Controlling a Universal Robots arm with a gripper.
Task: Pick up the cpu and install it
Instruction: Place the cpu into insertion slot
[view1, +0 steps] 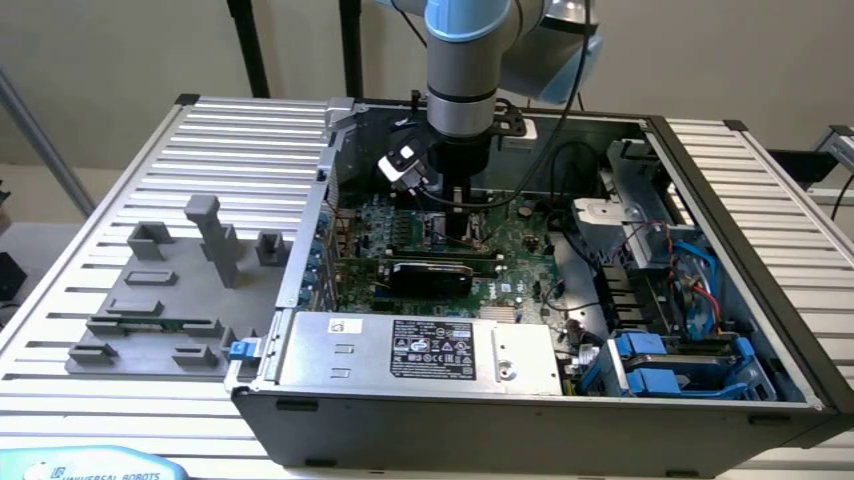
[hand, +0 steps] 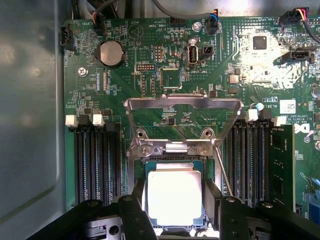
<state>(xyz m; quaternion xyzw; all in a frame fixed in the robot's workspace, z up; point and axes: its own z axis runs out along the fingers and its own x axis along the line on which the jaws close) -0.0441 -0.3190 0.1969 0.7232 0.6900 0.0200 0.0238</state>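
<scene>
A: Outside view first. Spot the gripper (view1: 463, 232)?
B: Yes. Down inside the computer case (view1: 534, 425), low over the green board (view1: 521, 265).
A: Now the wrist view. Find the cpu (hand: 174, 196)?
B: Yes. Squeezed between 2 black fingers (hand: 132, 215), right at the socket (hand: 172, 164). Pushed all the way in? Cannot tell.
A: Picked up, then. Locked in?
B: Not yet. See the metal flap (hand: 182, 104), up and not down over the chip.

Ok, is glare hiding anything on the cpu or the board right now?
Wrist view: the cpu lid is washed pale by glare, no markings readable; another bright patch on the motherboard. Exterior view: soft even light, the motherboard under the arm in shadow.
</scene>
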